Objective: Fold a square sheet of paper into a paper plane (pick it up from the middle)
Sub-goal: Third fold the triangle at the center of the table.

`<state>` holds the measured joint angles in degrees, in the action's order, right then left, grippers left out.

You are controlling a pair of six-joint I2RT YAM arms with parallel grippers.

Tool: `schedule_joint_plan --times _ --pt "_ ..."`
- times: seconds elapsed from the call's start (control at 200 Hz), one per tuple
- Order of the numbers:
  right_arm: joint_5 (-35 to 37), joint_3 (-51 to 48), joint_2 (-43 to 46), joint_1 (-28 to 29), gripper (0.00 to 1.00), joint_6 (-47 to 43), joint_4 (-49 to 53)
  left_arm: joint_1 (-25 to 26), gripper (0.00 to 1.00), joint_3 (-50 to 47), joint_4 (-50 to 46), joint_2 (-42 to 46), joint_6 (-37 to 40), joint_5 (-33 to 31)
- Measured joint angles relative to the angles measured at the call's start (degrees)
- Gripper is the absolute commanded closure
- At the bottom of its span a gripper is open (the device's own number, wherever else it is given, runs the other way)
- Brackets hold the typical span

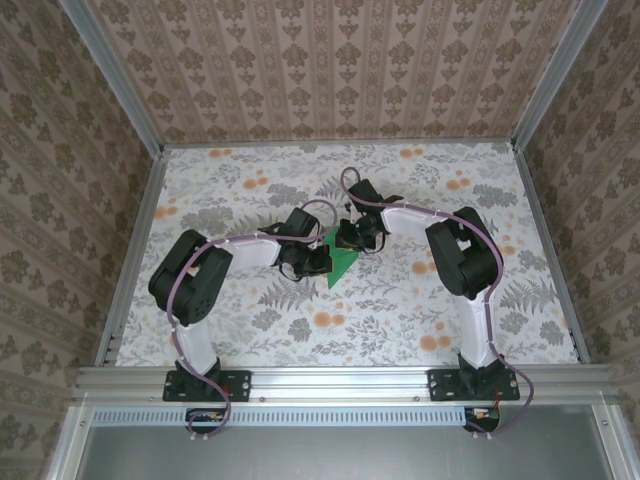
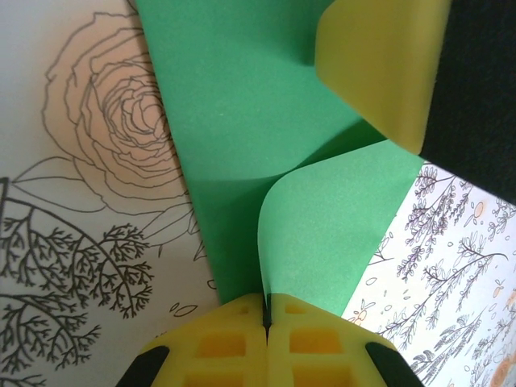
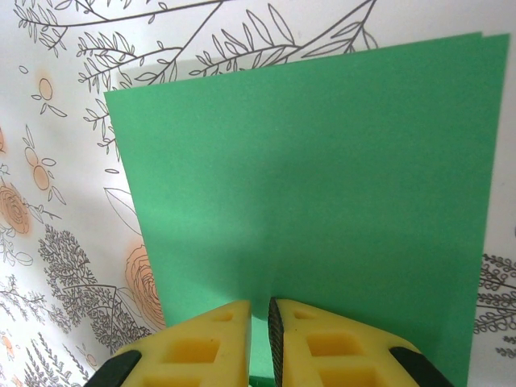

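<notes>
Risking a tear or a crooked crease by tugging or twisting apart: gripping the paper (image 1: 338, 266) at one end, left claw (image 2: 265, 310) clamped shut on a bowed edge, right claw (image 3: 260, 316) still part open at the doubled sheet. Being held by the left claw only over the middle of the table (image 1: 250, 330). Looking bright green, folded double, curling near the left claw.
</notes>
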<state>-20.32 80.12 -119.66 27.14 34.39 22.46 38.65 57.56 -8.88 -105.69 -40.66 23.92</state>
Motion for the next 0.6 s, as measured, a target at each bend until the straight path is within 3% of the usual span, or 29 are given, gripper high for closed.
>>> schedule_joint_plan --times 0.285,0.405,0.6 --pt "-1.1 -0.4 1.5 -0.9 0.8 0.3 -0.1 0.0 0.95 1.0 -1.6 -0.4 0.0 -0.4" --pt "-1.8 -5.0 8.1 -1.6 0.8 0.9 -2.4 0.0 0.95 1.1 -1.8 -0.4 0.0 -0.6" --pt "-5.1 -15.3 17.5 -1.7 0.88 4.1 -9.3 0.0 0.95 1.5 -2.6 -0.5 0.0 -1.1"
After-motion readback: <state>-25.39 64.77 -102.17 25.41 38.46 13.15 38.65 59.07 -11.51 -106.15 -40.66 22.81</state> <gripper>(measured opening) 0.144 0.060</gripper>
